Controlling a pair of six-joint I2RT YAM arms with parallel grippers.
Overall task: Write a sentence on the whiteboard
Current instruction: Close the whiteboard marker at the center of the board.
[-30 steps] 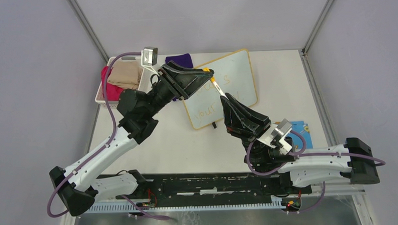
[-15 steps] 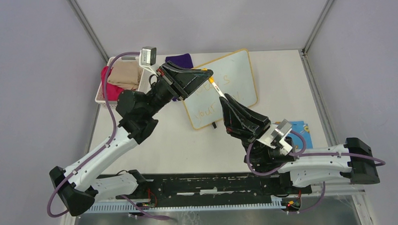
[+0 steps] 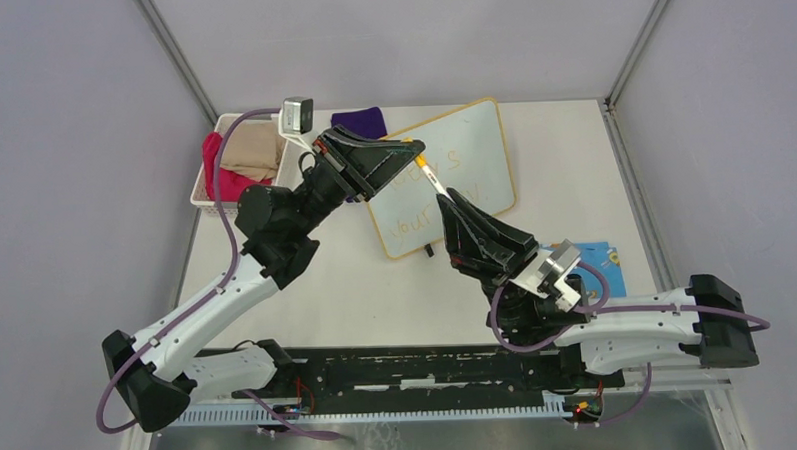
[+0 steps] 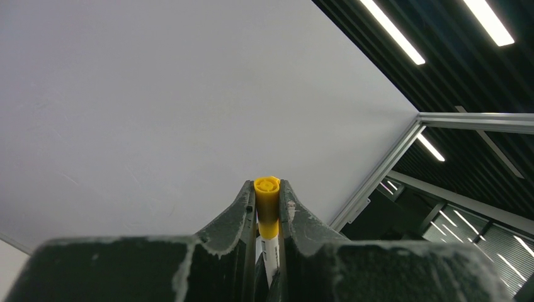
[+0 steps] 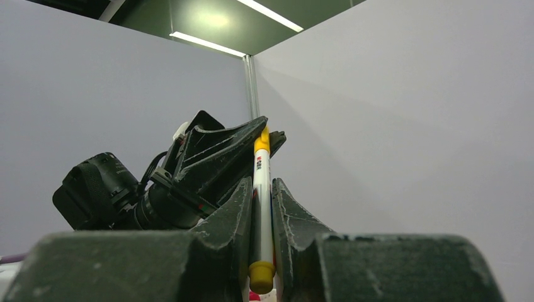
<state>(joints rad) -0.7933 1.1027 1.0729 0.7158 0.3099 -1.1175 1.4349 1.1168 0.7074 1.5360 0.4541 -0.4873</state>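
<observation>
Pale grey table (image 3: pixel 592 158) inside a booth of plain grey walls with metal corner posts, seen from above. Two black-and-white robot arms reach in from the near edge.

The whiteboard (image 3: pixel 477 147) lies flat at the far middle of the table, turned at a slant, with a thin yellow-orange frame. The sentence (image 3: pixel 412 225) shows as faint yellow-orange handwriting across most of the board. It is partly hidden by the arms and too pale to read in full.

Over the left half of the board, both grippers meet on one marker (image 3: pixel 431 174), which has a white barrel and yellow ends. The left gripper (image 3: pixel 412 149) comes in from the left, and its fingers are pressed against the yellow cap (image 4: pixel 267 198) at the marker's far end. The right gripper (image 3: pixel 449 198) comes in from the near right and pinches the white barrel lower down. In the right wrist view, the barrel rises from between the right fingers (image 5: pixel 242 207) to the left gripper above it. The pictures do not show whether the marker touches the board.

A white basket (image 3: pixel 199 187) sits at the far left and holds a pink cloth (image 3: pixel 217 166) and a beige cloth (image 3: pixel 257 150). A purple cloth (image 3: pixel 361 118) lies at the far edge, between the basket and the board. A blue printed cloth (image 3: pixel 606 263) lies on the right, partly under the right arm.
</observation>
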